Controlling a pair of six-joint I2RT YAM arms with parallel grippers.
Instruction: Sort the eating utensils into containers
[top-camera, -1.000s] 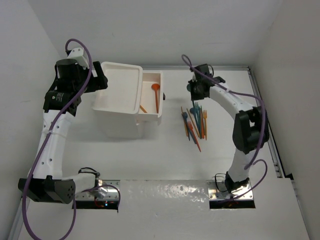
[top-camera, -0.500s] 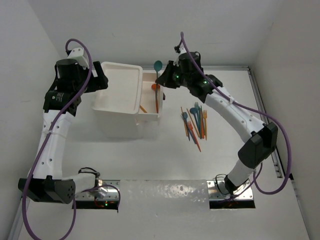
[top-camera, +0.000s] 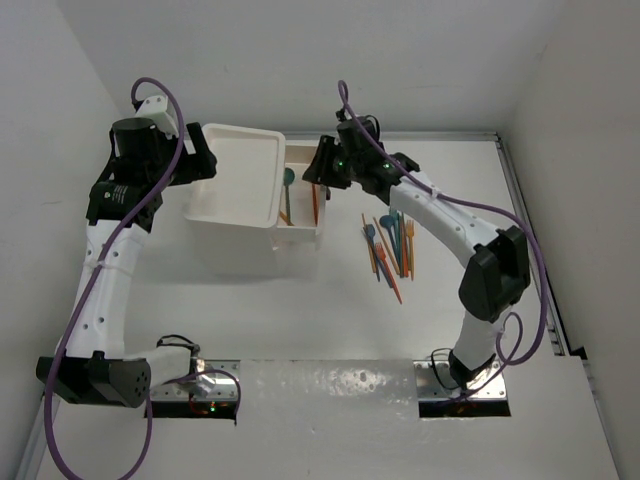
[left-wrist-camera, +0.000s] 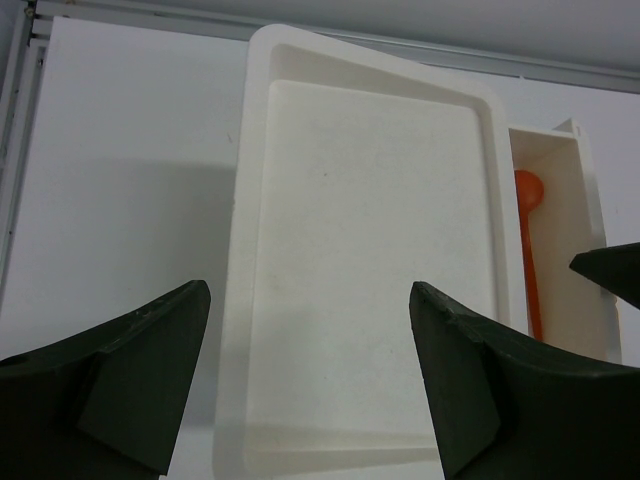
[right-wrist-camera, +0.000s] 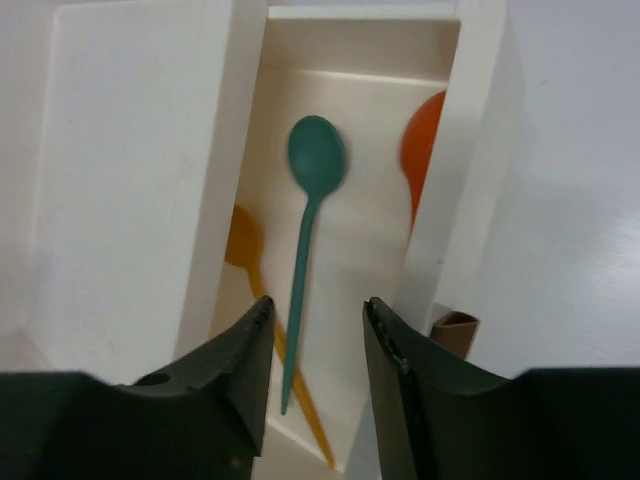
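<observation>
Right pincer (right-wrist-camera: 317, 310): positioned over the pulled-out top drawer (right-wrist-camera: 360, 260) of the tall white plastic drawer unit with a tray-like top (top-camera: 240, 185). Jaws parted by a narrow gap, gripping nothing.

Thin teal plastic spoon (right-wrist-camera: 316, 158): inside the drawer's outline, bowl toward the far end. Its handle tip is down in the drawer, away from the two fingers, and touches neither pad. Cannot tell whether it lies flat on the drawer floor.

Same drawer also holds an orange plastic spoon (left-wrist-camera: 529, 190) along the outer wall. An amber stick-like piece (right-wrist-camera: 243, 250) lies on the unit side, partly hidden under the tray top. A small dark-brown knob (right-wrist-camera: 455, 333) shows just outside the outer wall.

Left pincer (left-wrist-camera: 310, 350): jaws wide, empty, hanging over the tray top on the side away from the drawer. Contact with the tray: cannot tell.

Loose heap of orange, teal, blue and green plastic utensils (top-camera: 392, 240): on the white counter (top-camera: 330, 310), right of the unit and apart from it.
</observation>
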